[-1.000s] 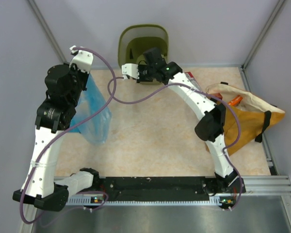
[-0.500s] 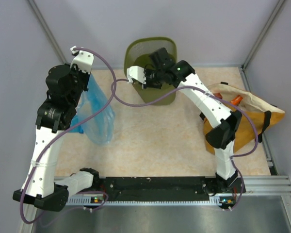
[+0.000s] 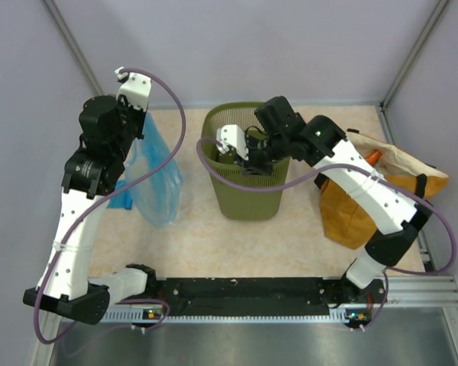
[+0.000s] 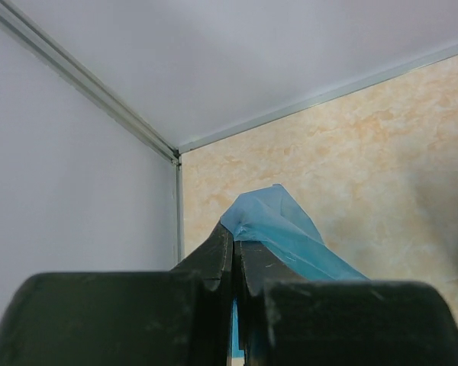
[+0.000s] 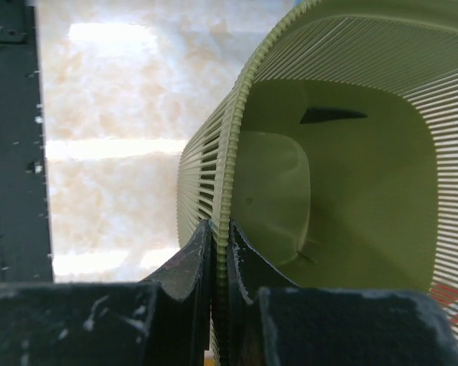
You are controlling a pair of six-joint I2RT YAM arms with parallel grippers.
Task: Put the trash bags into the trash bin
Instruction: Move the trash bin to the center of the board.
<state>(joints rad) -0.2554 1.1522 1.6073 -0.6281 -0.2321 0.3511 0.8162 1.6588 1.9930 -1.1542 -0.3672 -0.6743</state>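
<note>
Trash bag, not yet binned, hung pinched in left fingers; right fingers pinched the trash bin rim.

Translucent plastic-film trash bag, matt ribbed plastic trash bin, smooth marbled tabletop

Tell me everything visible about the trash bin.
The trash bin is an olive-green wastebasket with finely slatted walls, a rounded-square rim and a narrower solid base. It is upright, mouth up, at the middle of the beige table. The right gripper has its jaws shut on the rim, one inside, one outside.
</note>
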